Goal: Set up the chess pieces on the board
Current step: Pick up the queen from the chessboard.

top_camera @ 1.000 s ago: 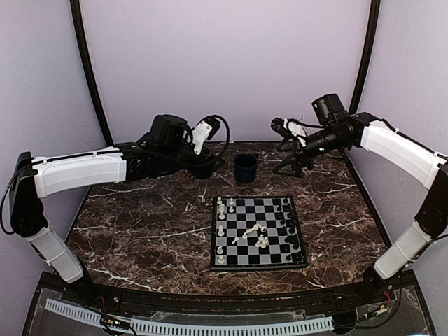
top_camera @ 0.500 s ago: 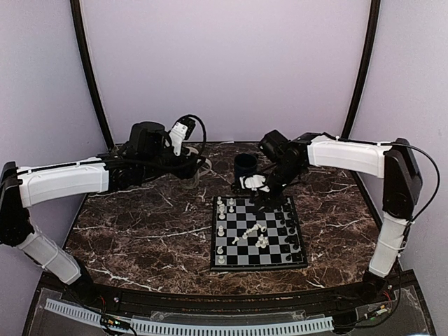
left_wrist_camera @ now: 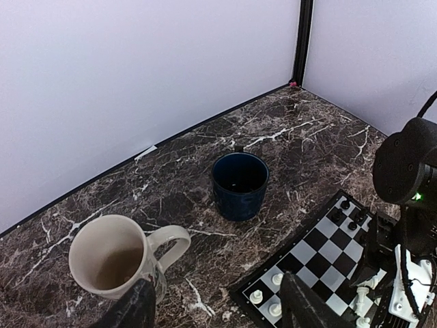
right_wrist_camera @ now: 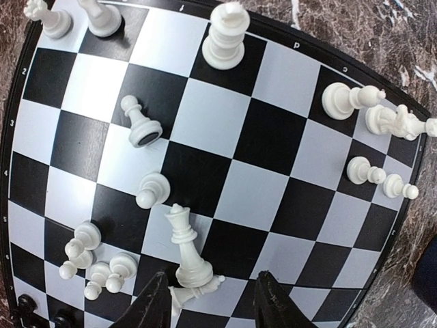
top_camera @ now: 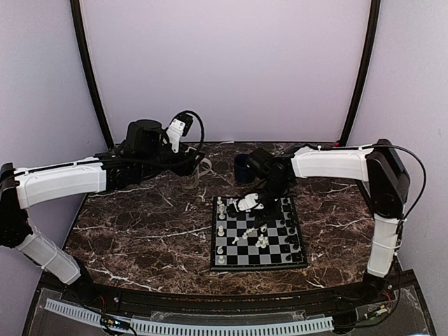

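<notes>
Hovering low over the board (right_wrist_camera: 205, 116) with right gripper (right_wrist_camera: 213, 287) half spread, gripping nothing, tall white chess piece (right_wrist_camera: 186, 246) between its fingers (right_wrist_camera: 156, 304), seemingly lined up for a pinch; left gripper (left_wrist_camera: 218, 281) wide, empty, cream mug (left_wrist_camera: 113, 256) just beside one finger, apparently out of the way.

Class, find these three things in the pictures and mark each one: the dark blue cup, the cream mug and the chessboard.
dark blue cup (left_wrist_camera: 239, 205), left wrist view, on its outer wall.
cream mug (left_wrist_camera: 102, 253), left wrist view, on its inner wall.
board (right_wrist_camera: 208, 116), right wrist view, on a bare light square.
</notes>
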